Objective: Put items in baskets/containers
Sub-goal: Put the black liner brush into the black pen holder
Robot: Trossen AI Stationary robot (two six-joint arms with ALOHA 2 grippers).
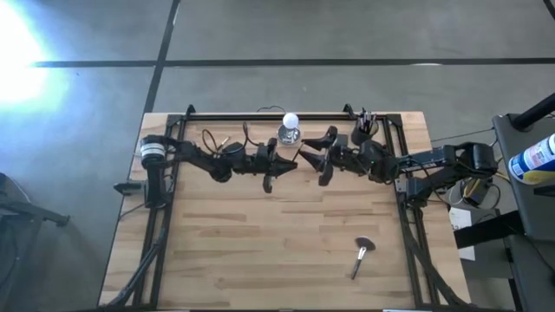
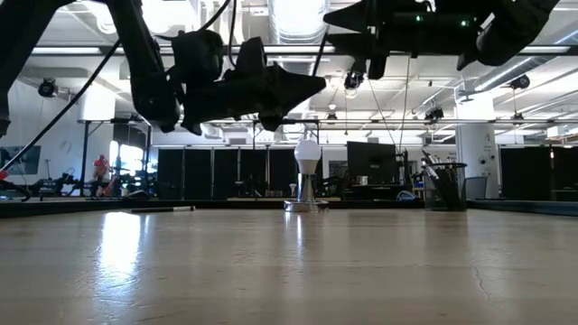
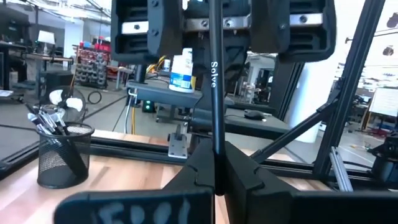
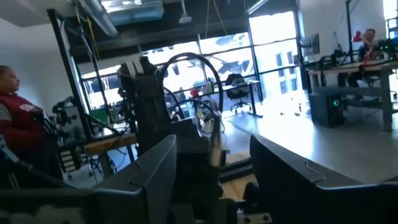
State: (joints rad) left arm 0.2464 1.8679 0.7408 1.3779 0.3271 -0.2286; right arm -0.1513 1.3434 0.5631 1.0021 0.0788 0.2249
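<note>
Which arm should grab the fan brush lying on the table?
Right. The right gripper is open, and the fan brush lies on its side of the table. The left gripper is shut on a black brush.

A strong white glare burns out the floor point(image 1: 26, 52) beyond the worktop's point(image 1: 260, 251) far-left corner in the high view; the wood itself is evenly lit with faint shadows under the arms. In the low view the ceiling lights point(image 2: 298, 13) blaze, the arms show as black silhouettes, and a pale sheen runs across the worktop, whose near edge is soft. The left wrist view is fairly sharp on the mesh cup point(image 3: 62, 155), with bright haze at one side. The right wrist view is blurred throughout, its windows point(image 4: 273, 37) washed out.
</note>
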